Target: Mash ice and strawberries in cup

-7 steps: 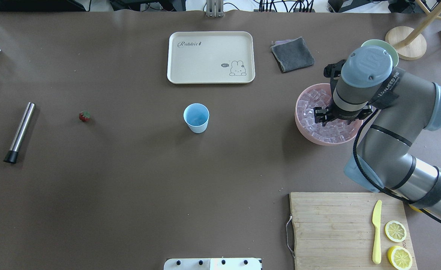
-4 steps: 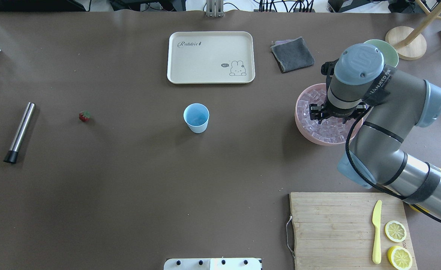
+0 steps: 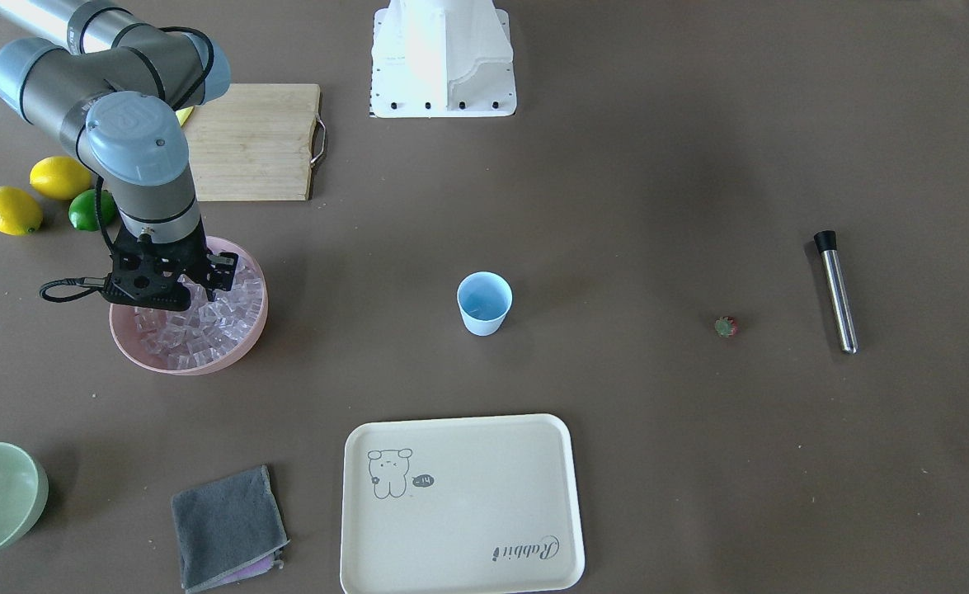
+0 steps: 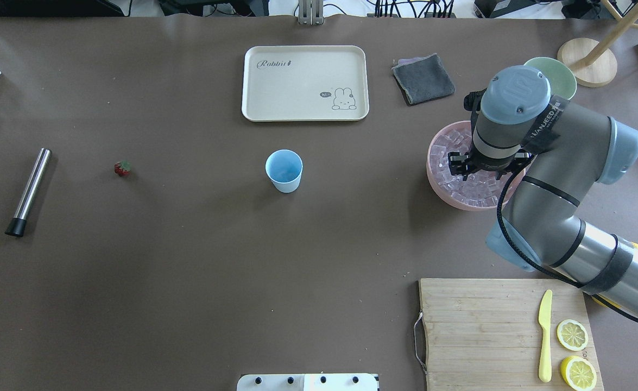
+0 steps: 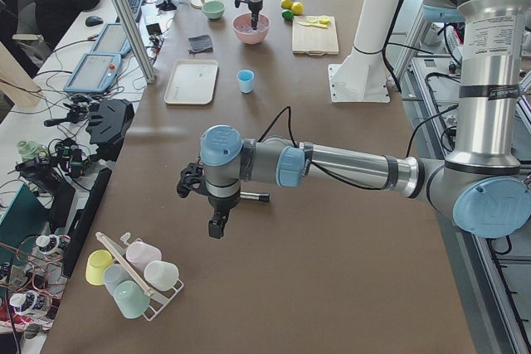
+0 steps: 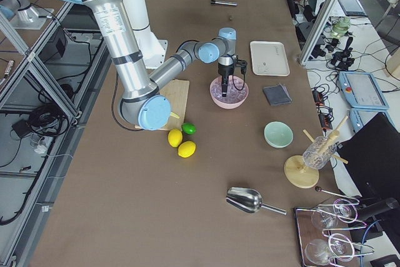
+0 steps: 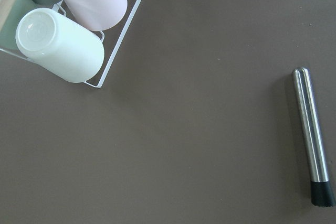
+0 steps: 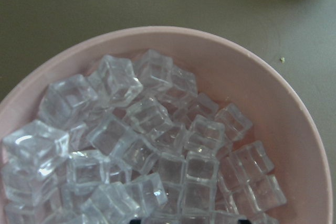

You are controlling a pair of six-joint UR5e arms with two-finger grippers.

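The light-blue cup (image 4: 284,170) stands upright and empty mid-table, also in the front view (image 3: 484,303). The tiny red strawberry (image 4: 122,168) lies far to its left. The ice (image 8: 157,145) fills the pink bowl (image 4: 433,174). My right gripper (image 3: 162,304) points down into this bowl just above the cubes. Its fingertips (image 8: 241,220) show apart at the wrist view's bottom edge, with nothing between them. My left gripper (image 5: 216,228) hangs over the table's far left end, near a steel muddler (image 7: 313,135). I cannot tell whether it is open or shut.
A cream tray (image 4: 305,82) and a grey cloth (image 4: 423,79) lie at the back. A pale green bowl (image 4: 560,76) sits behind the right arm. A cutting board (image 4: 503,331) holds a yellow knife and lemon halves. A rack of cups (image 7: 68,30) lies near the left wrist.
My right arm has shifted a little to the left over the pink bowl. The cup, strawberry and muddler have not moved.
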